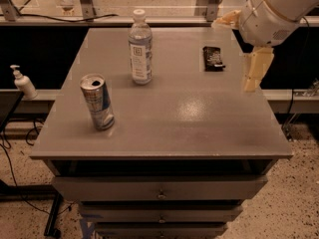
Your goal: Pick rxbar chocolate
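The gripper (234, 51) hangs at the far right edge of the matte grey table (199, 128), its two cream fingers (256, 68) spread wide, holding nothing. Just left of it, with nothing between, the flat black-wrapped rxbar chocolate (213, 58) lies on the tabletop. Left of the bar stands a clear plastic water bottle (140, 48). Farther left of the bar is a silver-blue metal can (97, 102).

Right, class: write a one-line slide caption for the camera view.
Gripper over the table's right edge, near the rxbar; bottle and can stand to the left.
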### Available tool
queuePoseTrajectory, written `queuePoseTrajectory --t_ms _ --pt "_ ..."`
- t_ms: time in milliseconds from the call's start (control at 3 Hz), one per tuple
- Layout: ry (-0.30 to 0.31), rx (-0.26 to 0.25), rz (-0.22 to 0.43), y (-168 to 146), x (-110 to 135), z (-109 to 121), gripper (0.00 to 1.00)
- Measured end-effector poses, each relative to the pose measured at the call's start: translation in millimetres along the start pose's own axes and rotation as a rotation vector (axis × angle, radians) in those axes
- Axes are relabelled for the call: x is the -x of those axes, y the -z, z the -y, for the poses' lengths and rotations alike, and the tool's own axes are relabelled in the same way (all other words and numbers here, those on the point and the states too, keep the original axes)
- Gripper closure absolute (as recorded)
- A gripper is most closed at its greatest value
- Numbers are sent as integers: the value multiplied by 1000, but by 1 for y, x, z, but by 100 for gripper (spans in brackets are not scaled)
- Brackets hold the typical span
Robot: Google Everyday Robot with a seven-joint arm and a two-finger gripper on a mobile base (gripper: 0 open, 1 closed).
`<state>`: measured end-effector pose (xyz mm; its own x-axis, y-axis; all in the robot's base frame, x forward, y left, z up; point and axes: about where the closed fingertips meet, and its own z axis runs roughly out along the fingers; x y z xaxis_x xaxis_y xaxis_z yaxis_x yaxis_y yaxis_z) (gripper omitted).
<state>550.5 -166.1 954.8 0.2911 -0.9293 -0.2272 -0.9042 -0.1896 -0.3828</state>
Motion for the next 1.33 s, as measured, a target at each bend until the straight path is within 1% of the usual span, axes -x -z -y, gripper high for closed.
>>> queuePoseTrajectory --t_ms 333,667,1000,1333 --pt "207 56 18 -23 5 21 0" --pt "301 53 24 -25 6 24 0" --pt "300 53 24 -25 7 24 0" --pt "393 54 -13 -28 -1 31 0"
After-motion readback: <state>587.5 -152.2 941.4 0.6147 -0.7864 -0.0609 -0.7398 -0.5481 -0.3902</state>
